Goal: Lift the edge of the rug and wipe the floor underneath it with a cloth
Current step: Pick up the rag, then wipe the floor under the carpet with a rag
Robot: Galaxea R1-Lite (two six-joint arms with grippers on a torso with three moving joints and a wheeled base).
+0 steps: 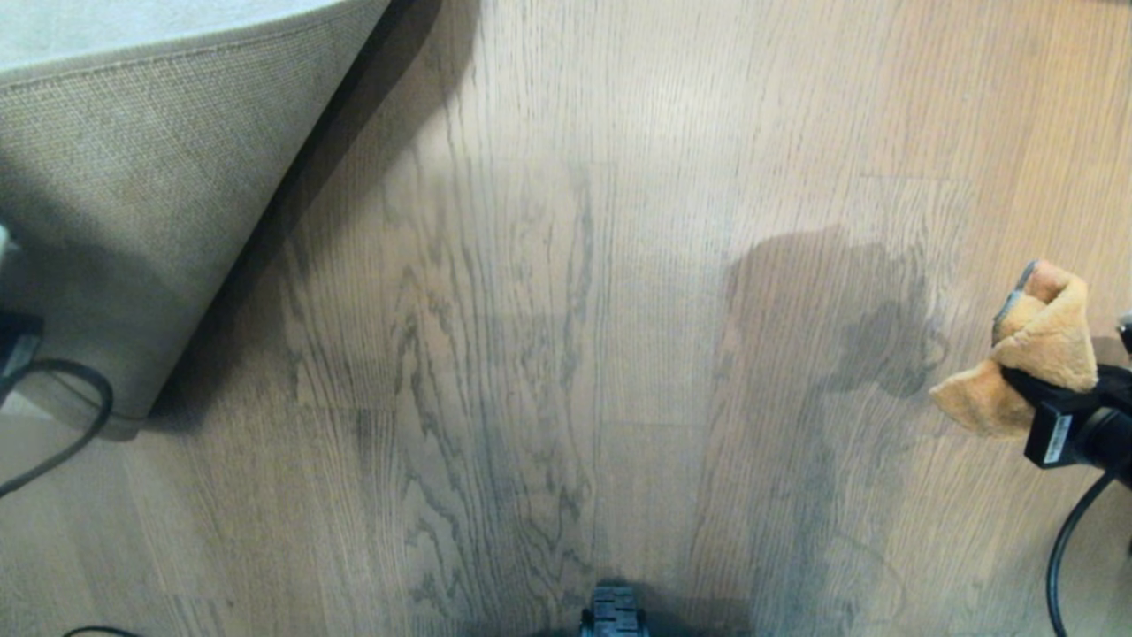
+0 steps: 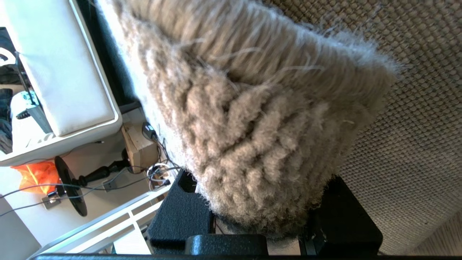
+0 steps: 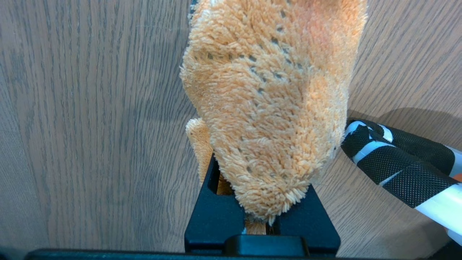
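The rug edge [image 1: 150, 53] is raised at the far left and folded back, so its beige woven backing [image 1: 133, 221] faces me. My left gripper [image 2: 260, 224] is shut on the rug edge [image 2: 252, 144], with the fluffy pile bunched between its black fingers [image 2: 180, 216]. In the head view only a dark part of that arm [image 1: 13, 341] shows at the left border. The bared floor [image 1: 566, 354] is grey-brown wood grain. At the right, my right gripper [image 1: 1030, 385] is shut on the orange cloth [image 1: 1035, 354], held well above the floor [image 3: 90, 126]. The cloth [image 3: 270, 90] hides most of that gripper [image 3: 261, 220].
A dark shadow patch [image 1: 849, 327] lies on the planks left of the cloth. A black cable [image 1: 80, 416] loops below the rug. A black-and-white banded object [image 3: 397, 159] lies beside the right gripper. White cushioned furniture [image 2: 61, 72] and loose wires [image 2: 158, 169] stand beyond the rug.
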